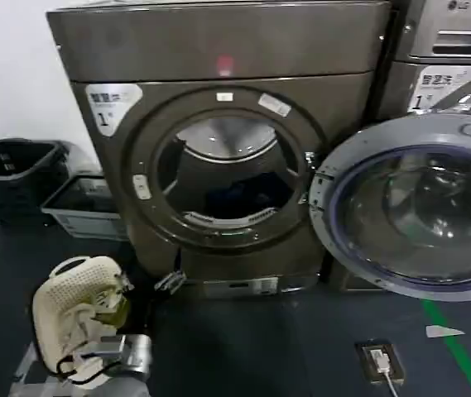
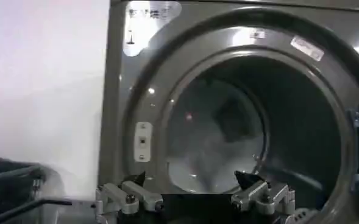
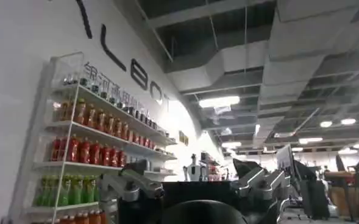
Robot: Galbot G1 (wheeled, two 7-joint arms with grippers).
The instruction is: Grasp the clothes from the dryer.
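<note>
Dryer: the dark bronze-grey front loader (image 1: pixel 227 157) labelled 1 stands in the middle of the head view, its round mouth facing the robot.
Door: the grey-rimmed glass door (image 1: pixel 413 211) is swung fully out to the right side, which leaves the opening free for an arm to go in.
Clothes: a dark, nearly black bundle (image 1: pixel 239 197) lies low in the drum, just behind the front lip (in the left wrist view the drum interior is too murky to pick it out).
Left end effector: (image 2: pixel 194 196) its 2 fingers stand wide apart with nothing between them, pointed straight at the drum mouth from outside the rim; I judge this is the pose of an approach, spread ahead of closing on fabric.
Right end effector: (image 3: pixel 194 185) its fingers are spread and empty, aimed up toward a ceiling and a shelf of bottles (image 3: pixel 85 152), so it looks parked away from the work.
Floor items: a cream perforated basket (image 1: pixel 74 310) lies on the floor in front of the machine at left, and dark baskets (image 1: pixel 12 169) sit by the wall.
Stage: judged as reach not yet made; the bundle is untouched.
Next need: going in low, over the lip, to meet the fabric.
</note>
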